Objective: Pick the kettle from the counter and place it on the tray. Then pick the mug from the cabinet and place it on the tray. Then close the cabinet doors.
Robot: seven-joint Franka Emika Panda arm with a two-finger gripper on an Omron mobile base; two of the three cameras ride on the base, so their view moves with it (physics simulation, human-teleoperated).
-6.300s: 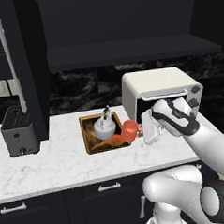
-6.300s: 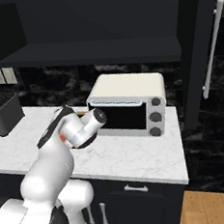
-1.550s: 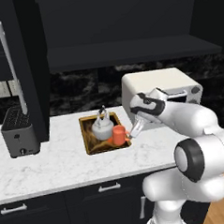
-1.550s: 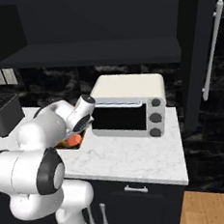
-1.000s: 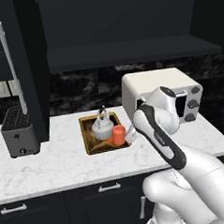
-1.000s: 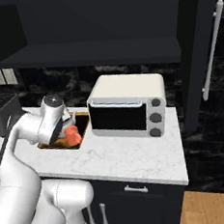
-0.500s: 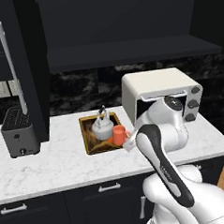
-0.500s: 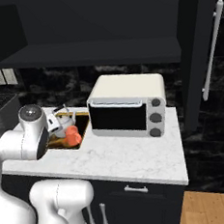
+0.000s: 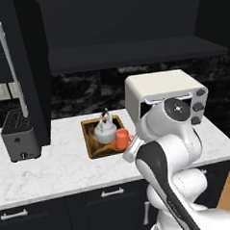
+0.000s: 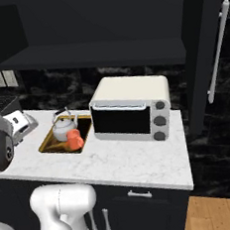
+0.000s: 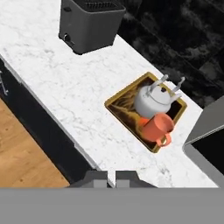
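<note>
A: How much room is there on the counter [image 9: 58,173]?

B: Plenty. In the left base view, bare marble runs from the toaster [image 9: 19,135] at the left to the tray [image 9: 92,149], and a wide strip lies in front of the tray up to the front edge. The oven [image 9: 161,92] stands just right of the tray, close to its right rim. In the right base view the marble in front of the oven [image 10: 131,108] is bare as far as the counter's right end.

A: And the tray itself?

B: It sits near the middle of the counter, its long axis running from front to back. In the hand view it lies diagonally, one side towards the counter's edge.

A: Where are the kettle and mug?

B: Both are on the tray. The kettle [image 9: 105,132] stands upright at the back, handle arching over the top. The mug [image 9: 122,138] stands upright just in front and to the right of it, near the tray's front right corner. In the hand view, the mug [image 11: 156,127] has its handle turned towards the tray's rim, away from the kettle [image 11: 153,100].

A: The cabinet doors?

B: One door [image 9: 27,69] stands open at the left, edge-on over the toaster; another [image 10: 209,43] is open at the right.

A: The arm?

B: It is folded high in front of the oven, with the hand looking down over the counter's front edge. The gripper [image 11: 111,176] has its fingers nearly shut, holding nothing.
</note>
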